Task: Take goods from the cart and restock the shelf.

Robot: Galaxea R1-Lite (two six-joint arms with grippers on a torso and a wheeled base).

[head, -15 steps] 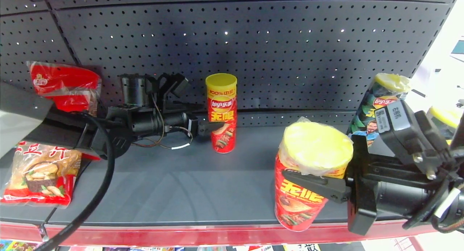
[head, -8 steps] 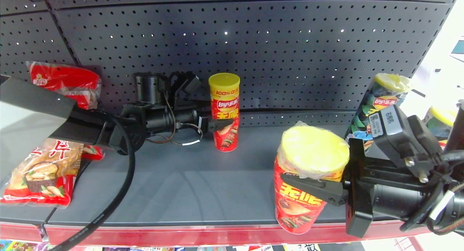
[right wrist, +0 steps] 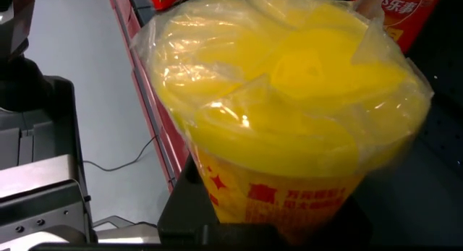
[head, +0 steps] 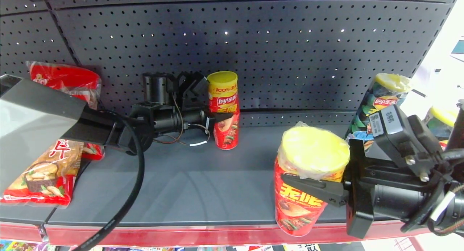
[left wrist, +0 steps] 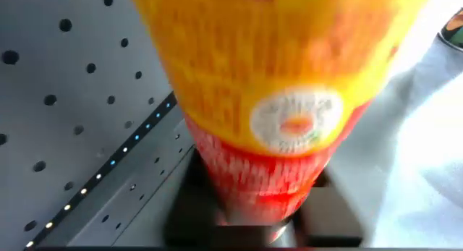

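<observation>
The red chips can (head: pixel 223 95) stands far back on the grey shelf (head: pixel 188 185), just before the pegboard (head: pixel 253 44), and leans a little towards the robot's left. Its yellow lid is on, so nothing of its contents shows. The left gripper (head: pixel 222 117) comes in from the robot's left and is clamped across the can's middle, with one dark finger lying over the front of the label. In the left wrist view the can (left wrist: pixel 282 84) sits tight between the jaws. Its base appears to meet the shelf, though the angle is too poor to be sure.

Well apart from it, towards the robot's right and at the shelf's front, is the wrapped can (head: pixel 308 204), a red one with a yellow lid under loose clear plastic. The right gripper (head: pixel 311 187) is closed around its upper body just below the lid. The can's lower end hangs over the shelf's red lip (head: pixel 181 234). The right wrist view looks down on its sealed lid (right wrist: pixel 289 113).

Behind the right gripper a green can (head: pixel 377 106), also yellow-lidded, stands at the shelf's right end. At the left end a red bag (head: pixel 65 82) leans on the pegboard, and a snack bag (head: pixel 43 171) leans back against the red one, its bottom near the front.
</observation>
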